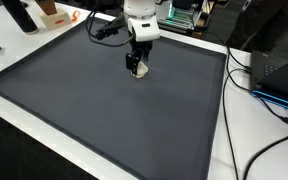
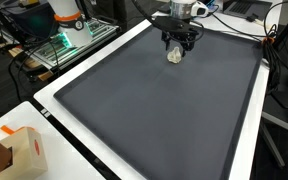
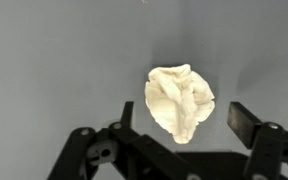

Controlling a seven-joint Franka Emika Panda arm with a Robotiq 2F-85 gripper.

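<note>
A small crumpled cream-white lump (image 3: 179, 100), like a wad of cloth or dough, lies on the dark grey mat (image 3: 54, 60). My gripper (image 3: 182, 118) hangs just above it, open, with its two black fingers (image 3: 246, 122) standing wide on either side of the lump and not touching it. In both exterior views the gripper (image 1: 137, 66) (image 2: 176, 47) stands upright over the lump (image 1: 138, 70) (image 2: 175, 55) near the mat's far edge.
The mat (image 1: 104, 110) is bordered by a white table rim (image 1: 219, 140). Cables and a black laptop (image 1: 279, 75) lie beside it. A cardboard box (image 2: 22, 150) sits at a table corner. Equipment with green lights (image 2: 69, 38) stands beyond the mat.
</note>
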